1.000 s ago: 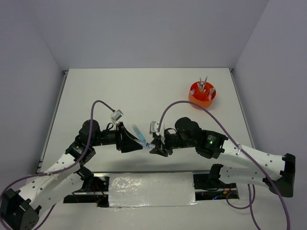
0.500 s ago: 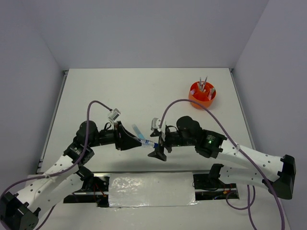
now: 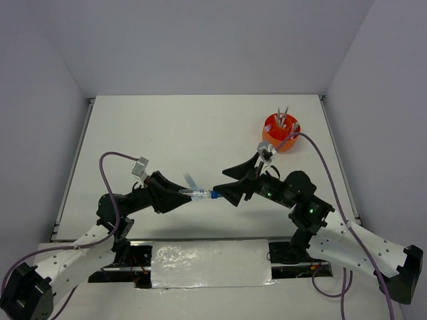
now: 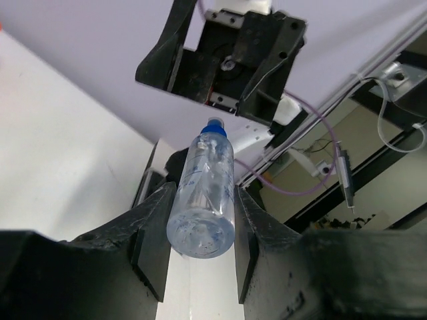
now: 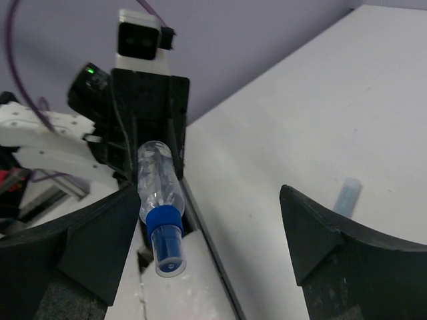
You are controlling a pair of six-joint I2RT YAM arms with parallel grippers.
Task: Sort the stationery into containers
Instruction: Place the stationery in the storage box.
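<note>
A blue-and-clear piece (image 3: 200, 194), a clear tube with a blue cap (image 5: 165, 243), hangs level above the table. My left gripper (image 3: 181, 196) is shut on its clear end (image 4: 203, 193), one pad on each side. Facing it, my right gripper (image 3: 219, 183) stands open, and the capped end reaches in close beside one finger (image 5: 113, 227). A pale blue stick (image 3: 191, 181) lies on the table below and shows by the other finger (image 5: 347, 195). The round orange organiser (image 3: 280, 133) stands at the far right with thin pens (image 3: 283, 117) upright in it.
The white table (image 3: 200, 127) has grey walls on three sides. Purple cables (image 3: 313, 160) loop over both arms. A shiny foil-covered strip (image 3: 210, 263) lies between the arm bases at the near edge.
The tube has passed from my right gripper to my left: the left shut on it, the right opened and swung back to the right. The left arm drew slightly left.
</note>
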